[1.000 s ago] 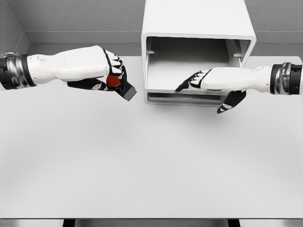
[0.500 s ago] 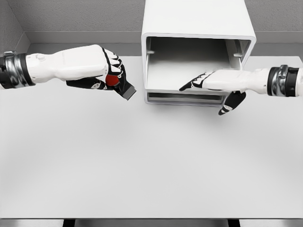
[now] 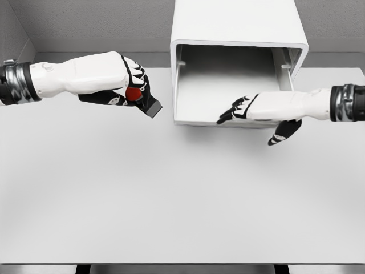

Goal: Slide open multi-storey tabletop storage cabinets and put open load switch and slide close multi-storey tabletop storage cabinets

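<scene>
On desk, head view: drawer open, switch held at left, not yet placed.
Left hand [image 3: 122,85] is curled around the load switch [image 3: 142,100], red knob showing, above the desk [image 3: 182,200] just left of the cabinet [image 3: 236,34]. Right hand [image 3: 251,108] rests on the front edge of the drawer [image 3: 228,85], fingers spread over the lip, thumb below. Advice: carry the switch over the drawer's left wall, lower it onto the bare floor, right hand steadying the drawer, then release.

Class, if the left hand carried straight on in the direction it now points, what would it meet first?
Probably the left side wall of the white tabletop storage cabinet; the left hand, gripping the black, red-buttoned load switch, points rightward at it, though depth is unclear.
</scene>
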Tool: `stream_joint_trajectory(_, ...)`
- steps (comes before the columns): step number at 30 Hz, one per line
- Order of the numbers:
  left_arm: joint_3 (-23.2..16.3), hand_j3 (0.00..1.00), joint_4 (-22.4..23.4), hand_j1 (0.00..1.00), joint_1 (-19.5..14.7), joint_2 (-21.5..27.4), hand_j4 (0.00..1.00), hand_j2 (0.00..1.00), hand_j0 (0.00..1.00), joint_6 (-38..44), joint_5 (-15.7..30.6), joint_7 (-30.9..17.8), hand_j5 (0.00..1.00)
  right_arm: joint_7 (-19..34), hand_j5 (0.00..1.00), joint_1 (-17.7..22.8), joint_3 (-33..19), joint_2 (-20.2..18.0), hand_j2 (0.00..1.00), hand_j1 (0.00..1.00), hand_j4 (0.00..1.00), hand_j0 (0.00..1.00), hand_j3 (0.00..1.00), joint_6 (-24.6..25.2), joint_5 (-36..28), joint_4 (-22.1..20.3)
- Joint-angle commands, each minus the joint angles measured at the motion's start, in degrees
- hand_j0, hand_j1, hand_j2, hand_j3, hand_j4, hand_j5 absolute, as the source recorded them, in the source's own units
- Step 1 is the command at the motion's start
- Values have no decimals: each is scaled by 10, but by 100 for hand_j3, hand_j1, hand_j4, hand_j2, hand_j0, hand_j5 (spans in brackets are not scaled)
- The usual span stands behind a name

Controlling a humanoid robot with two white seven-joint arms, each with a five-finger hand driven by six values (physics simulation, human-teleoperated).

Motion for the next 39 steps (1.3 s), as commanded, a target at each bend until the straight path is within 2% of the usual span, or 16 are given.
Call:
stream_joint_trajectory(1,1,42,1,42,0,0,42,42,42,2,4,0,42,1,100,1,3,-10,100,100,100,100,100,-33,-3,-3)
stream_joint_trajectory(11,0,42,10,42,-8,-1,42,42,42,2,3,0,42,1,100,16,1,-36,100,100,100,100,100,-106,-3,-6)
stream_joint_trajectory(19,-2,42,8,42,-17,-25,42,42,42,2,1,0,42,1,100,12,-13,-45,100,100,100,100,100,-106,-11,-6)
stream_joint_trajectory(27,-4,42,-3,42,-28,-57,42,42,42,2,-10,0,42,1,100,13,-14,-77,100,100,100,100,100,-106,-110,-6)
stream_joint_trajectory(30,-17,42,-3,42,-38,-77,42,42,42,2,-27,0,42,1,100,11,-14,-112,100,100,100,100,100,-106,-137,-6)
stream_joint_trajectory(34,-38,42,0,42,-46,-118,42,42,42,2,-68,0,42,1,100,9,-18,-139,100,100,100,100,100,-106,-134,-5)
stream_joint_trajectory(39,-55,43,9,43,-57,-157,43,43,43,2,-119,0,43,1,100,8,-37,-159,100,100,100,100,100,-106,-126,5)
